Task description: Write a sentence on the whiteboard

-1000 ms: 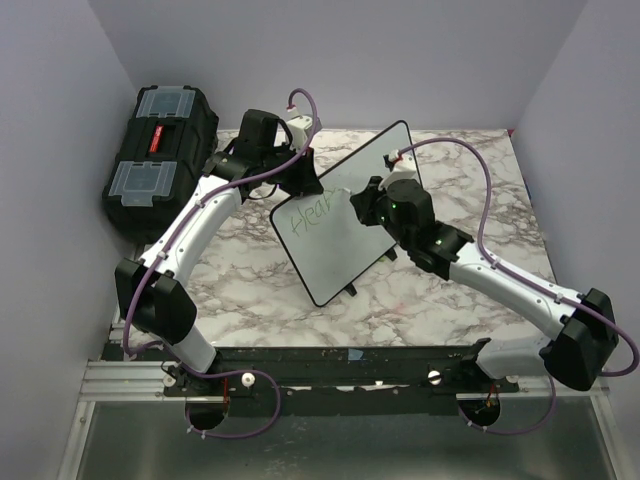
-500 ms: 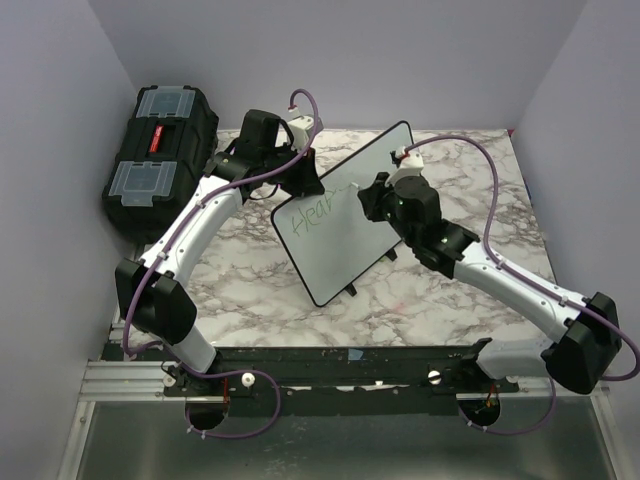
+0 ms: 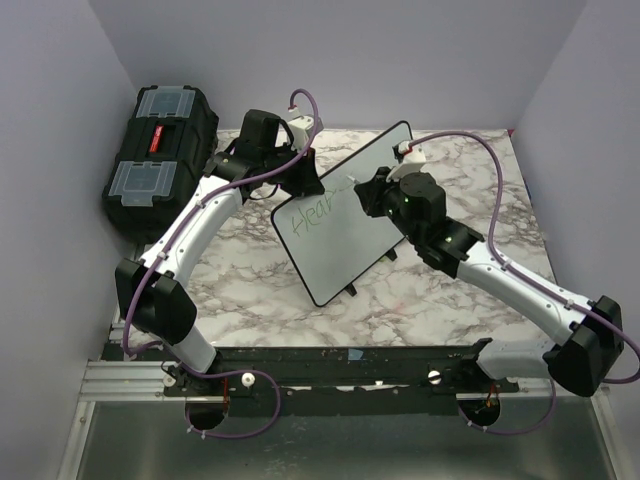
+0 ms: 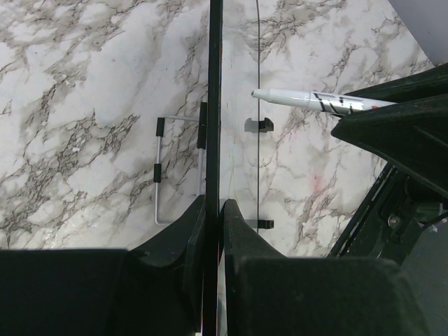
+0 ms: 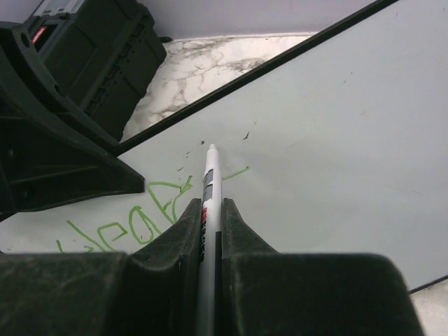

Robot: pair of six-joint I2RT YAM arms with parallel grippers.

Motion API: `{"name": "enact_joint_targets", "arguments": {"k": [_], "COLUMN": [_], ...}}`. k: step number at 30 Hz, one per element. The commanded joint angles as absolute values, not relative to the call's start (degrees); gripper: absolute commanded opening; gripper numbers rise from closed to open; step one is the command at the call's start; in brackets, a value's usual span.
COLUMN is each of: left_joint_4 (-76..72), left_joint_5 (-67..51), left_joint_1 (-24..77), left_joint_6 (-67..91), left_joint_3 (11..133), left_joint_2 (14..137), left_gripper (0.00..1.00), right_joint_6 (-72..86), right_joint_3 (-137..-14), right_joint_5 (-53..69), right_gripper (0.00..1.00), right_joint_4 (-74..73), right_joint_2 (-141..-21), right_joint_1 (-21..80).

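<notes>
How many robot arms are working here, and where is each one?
2. On the left, the left gripper clamps the edge of the whiteboard. On the right, the right gripper holds a marker at the board's face, beside the green writing.

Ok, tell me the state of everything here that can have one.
White rectangular whiteboard: tilted up, edge clamped in left jaws.
Green handwritten sentence: only one word written.
White marker pen: held in right jaws, tip toward board.
Black plastic toolbox: lid closed.
</notes>
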State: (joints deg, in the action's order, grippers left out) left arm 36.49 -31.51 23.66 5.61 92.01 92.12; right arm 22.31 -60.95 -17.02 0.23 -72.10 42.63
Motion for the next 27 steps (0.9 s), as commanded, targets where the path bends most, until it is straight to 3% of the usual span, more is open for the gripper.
{"name": "enact_joint_targets", "arguments": {"k": [1, 27], "left_joint_4": [33.90, 33.43], "left_joint_5": [-28.26, -28.30], "left_joint_1": [23.55, 23.82], "left_joint_6": [1.93, 2.11], "left_joint_3": [92.02, 91.41], "left_joint_2": [89.74, 88.77], "left_gripper": [0.00, 0.00], "right_joint_6": [21.65, 25.02], "right_joint_3": [-64.01, -59.15], "right_joint_5": [-16.23, -13.49], "right_gripper": [0.01, 0.01], "right_joint_4": [2.28, 0.09], "right_joint_2": [-74.68, -75.54], "right_joint_1": [42.49, 42.53]}}
